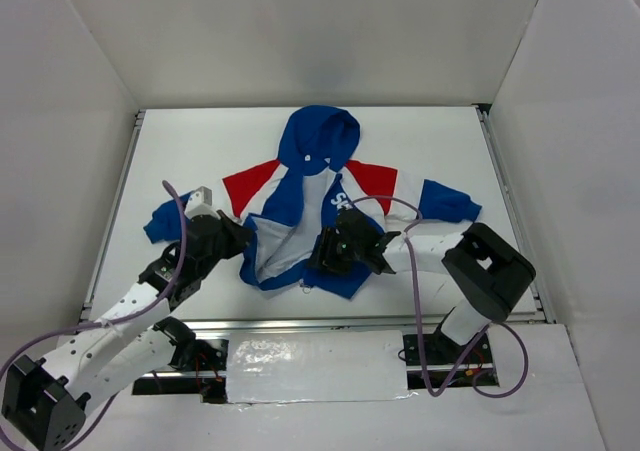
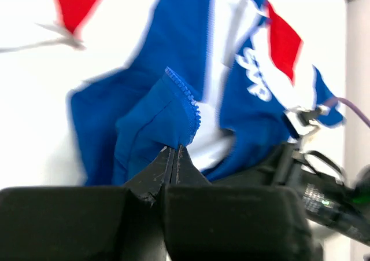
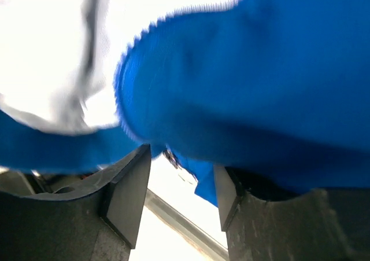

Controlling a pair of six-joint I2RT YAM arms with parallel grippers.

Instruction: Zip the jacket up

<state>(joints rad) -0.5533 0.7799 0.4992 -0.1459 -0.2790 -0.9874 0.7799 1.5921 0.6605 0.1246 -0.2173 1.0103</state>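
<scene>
Blue is most of what you see here: the jacket point(image 1: 300, 221) lies flat around the middle of the table point(image 1: 200, 141), hood toward the far edge and hem toward the near edge. The front is unzipped, so the pale lining shows between the two panels. Red and white bands run across the shoulders, and the sleeves spread out toward the left and right edges.

The left end effector point(image 2: 174, 151) is pinched fully closed on the zipper edge of the left front panel, low down near the hem, and the zipper teeth point(image 2: 188, 99) run up from its tips. The right end effector point(image 3: 182, 162) sits on the right front panel, just below the chest print. Its jaws are partway apart with a fold of blue cloth hanging into the gap, and light shows between the fingers point(image 3: 130, 186), so it isn't clamped on anything that I can see.

As for writing, the white chest lettering point(image 2: 254, 76) reads "sup" in the left wrist view. From the top camera the right arm covers most of it.
</scene>
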